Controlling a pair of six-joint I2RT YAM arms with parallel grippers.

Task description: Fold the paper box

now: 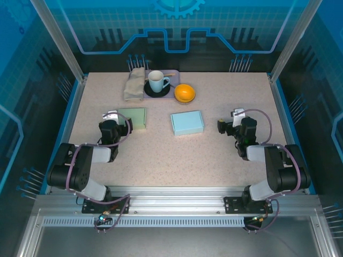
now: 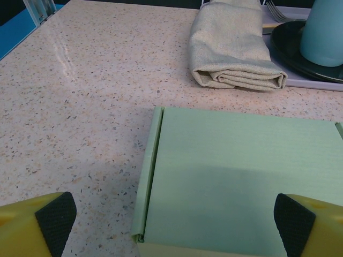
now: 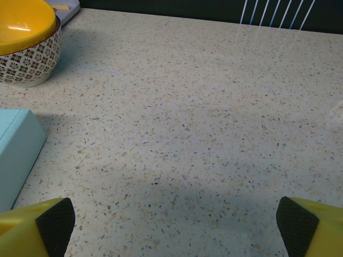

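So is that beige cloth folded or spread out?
Folded: the beige cloth shows stacked layers along its near edge.

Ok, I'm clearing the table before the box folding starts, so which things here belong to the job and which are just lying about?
For the job:
- green paper box
- light blue paper box

Just lying about:
- folded beige cloth
- light blue cup on a black saucer
- yellow bowl
- fork
- tray
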